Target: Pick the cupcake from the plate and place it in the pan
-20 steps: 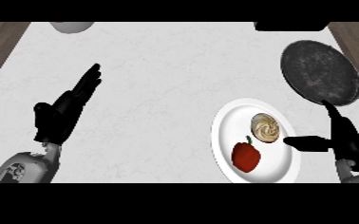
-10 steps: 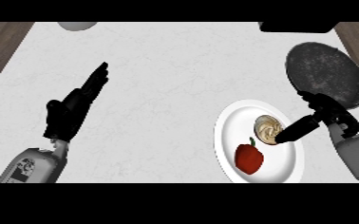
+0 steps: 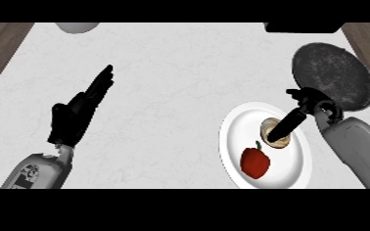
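Where the right hand's (image 3: pixel 309 108) dark fingers (image 3: pixel 288 125) slope down toward seven o'clock, their tips lie across the cupcake's (image 3: pixel 277 133) top, but whether they have closed on it or merely touch it I cannot tell. The cupcake sits on the white plate (image 3: pixel 235 127), just right of its middle, with a red bell pepper (image 3: pixel 255 162) near it at seven o'clock. From the cupcake the dark round pan (image 3: pixel 331 73) lies at about one o'clock, just beyond the plate's rim, so the carry would run up and to the right. The right hand is by far the nearer; the left hand (image 3: pixel 78 110) rests well apart at nine o'clock, fingers straight. The cupcake is roundish, with no long axis to favour. No writing can be read anywhere.
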Tool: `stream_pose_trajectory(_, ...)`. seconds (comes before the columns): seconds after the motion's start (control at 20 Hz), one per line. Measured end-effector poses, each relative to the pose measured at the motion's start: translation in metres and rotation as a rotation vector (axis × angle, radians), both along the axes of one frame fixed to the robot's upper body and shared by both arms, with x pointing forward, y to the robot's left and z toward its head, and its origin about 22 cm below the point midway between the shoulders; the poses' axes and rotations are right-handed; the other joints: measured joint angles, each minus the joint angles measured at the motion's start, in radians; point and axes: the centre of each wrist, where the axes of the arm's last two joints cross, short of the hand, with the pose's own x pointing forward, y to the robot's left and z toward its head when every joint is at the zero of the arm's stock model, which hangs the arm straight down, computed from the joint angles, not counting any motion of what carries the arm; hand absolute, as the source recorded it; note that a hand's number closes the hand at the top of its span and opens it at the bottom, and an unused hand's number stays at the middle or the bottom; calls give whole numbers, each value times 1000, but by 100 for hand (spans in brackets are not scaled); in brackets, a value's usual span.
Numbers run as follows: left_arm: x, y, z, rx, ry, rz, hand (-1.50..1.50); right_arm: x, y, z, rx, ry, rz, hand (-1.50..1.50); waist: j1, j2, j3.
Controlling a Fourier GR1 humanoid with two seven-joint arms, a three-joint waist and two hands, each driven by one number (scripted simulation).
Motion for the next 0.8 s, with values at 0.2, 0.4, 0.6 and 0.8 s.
stream_pose_trajectory(0.2, -3, -1, 1, -3, 1, 3, 0, 3, 4, -2, -27, 27, 11, -150, -2, -2, 0)
stream_pose_trajectory(0.4, 0, 5, 2, -3, 5, 6, 0, 5, 10, -14, -42, 56, 23, -150, -5, -1, 0)
stream_pose_trajectory(0.6, -2, 2, 4, -5, 6, 4, 0, 4, 12, -22, -58, 74, 29, -150, -8, -2, 1)
stream_pose_trajectory(0.8, -2, 4, 4, -4, 1, 10, 0, 4, 9, -29, -72, 84, 19, -150, -11, -2, 1)
